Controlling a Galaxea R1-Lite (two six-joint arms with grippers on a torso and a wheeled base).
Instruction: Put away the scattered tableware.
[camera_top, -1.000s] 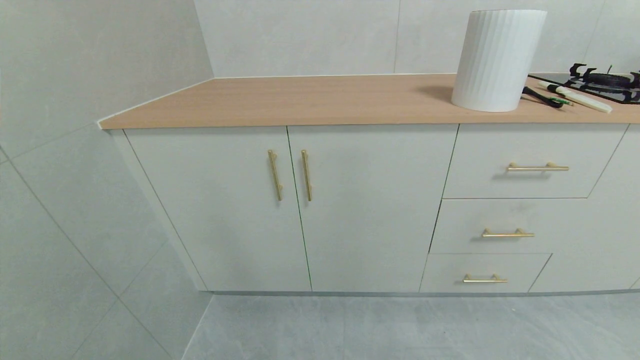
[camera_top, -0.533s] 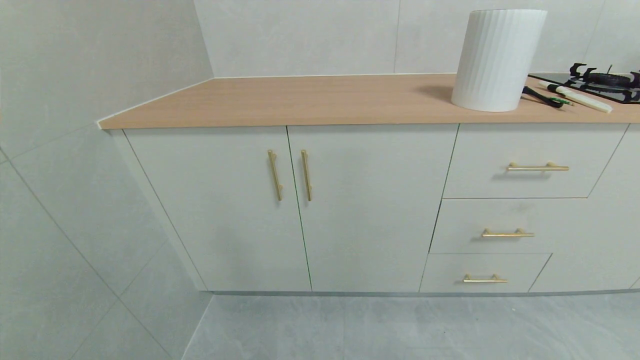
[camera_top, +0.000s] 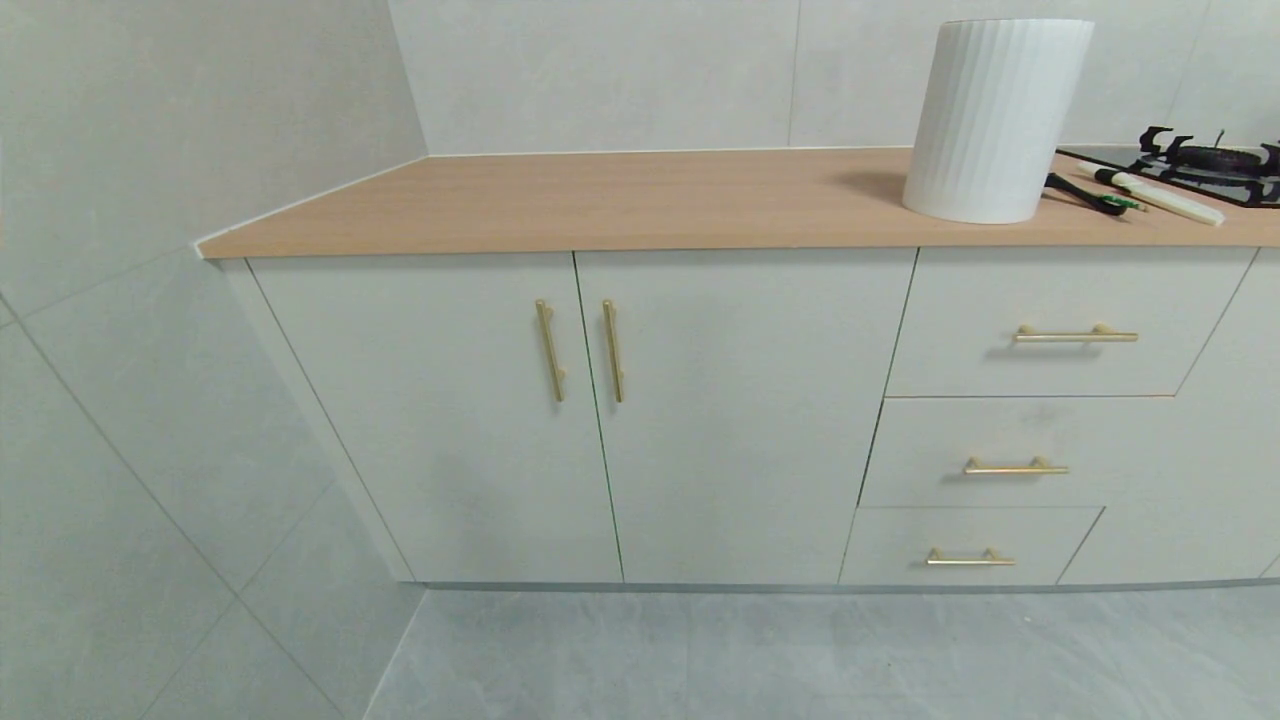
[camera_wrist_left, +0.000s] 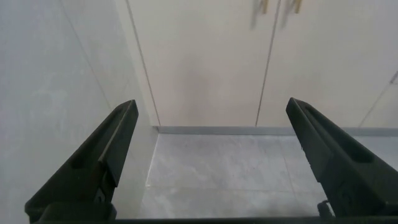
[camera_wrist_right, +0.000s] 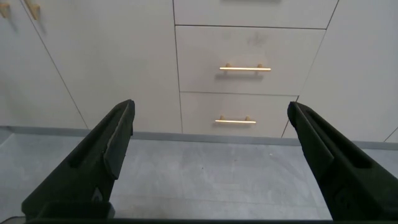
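Your fingers are spread wide on both sides, holding and touching nothing: left gripper (camera_wrist_left: 210, 107) faces the cabinet doors (camera_wrist_left: 205, 56), right gripper (camera_wrist_right: 210, 104) the drawers (camera_wrist_right: 249, 59). On the countertop (camera_top: 600, 200), at 3 o'clock of the white ribbed canister (camera_top: 995, 120), lie a white-handled utensil (camera_top: 1150, 194) and a black-handled utensil (camera_top: 1085, 193), long axes running 10 to 4 o'clock.

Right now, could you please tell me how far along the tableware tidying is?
Nothing looks done: the utensils lie on the countertop beside the white container. Nothing is in hand: the left gripper and right gripper are open and empty, facing closed doors and drawers. Everything is left.
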